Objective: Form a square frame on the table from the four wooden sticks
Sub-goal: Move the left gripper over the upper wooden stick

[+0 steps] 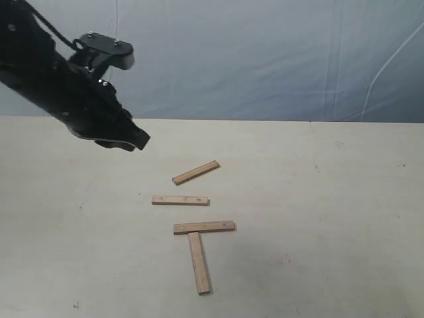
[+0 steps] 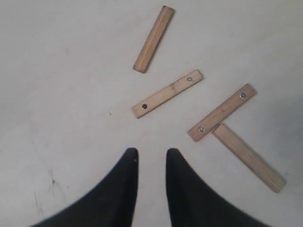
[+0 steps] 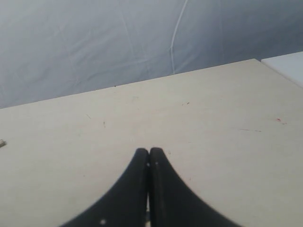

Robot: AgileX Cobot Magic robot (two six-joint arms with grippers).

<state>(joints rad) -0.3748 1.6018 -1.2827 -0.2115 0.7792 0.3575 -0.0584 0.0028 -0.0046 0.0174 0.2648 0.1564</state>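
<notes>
Since two sticks (image 1: 204, 227) only make a T lower centre and two lie loose above, left end effector (image 1: 136, 140) hovers upper left, apart, empty, likely staging a pick; right end effector (image 3: 149, 152) together.

Found the four wooden sticks (image 2: 166, 93) bare, matt, faintly grained; the table (image 1: 331, 232) smooth, matt, lightly scuffed. Noted wrinkled cloth in the backdrop (image 1: 265, 59), dull black finish on the left gripper (image 2: 151, 151).
</notes>
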